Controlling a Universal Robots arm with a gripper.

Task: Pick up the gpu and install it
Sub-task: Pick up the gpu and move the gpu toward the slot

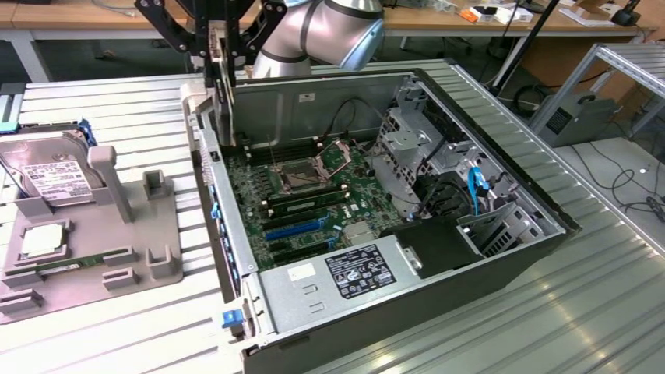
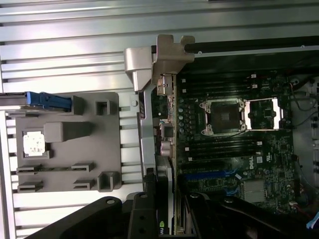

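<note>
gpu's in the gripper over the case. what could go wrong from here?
1. The gpu, clamped in the gripper, hangs by the case's rear wall; its bracket might catch there.
2. It sits apart from the blue slot, so a straight drop would likely hit the board.
3. The open CPU socket is exposed nearby.

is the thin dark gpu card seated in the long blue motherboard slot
No, the gripper holds the gpu above the case wall; the blue slot lies bare.
</note>
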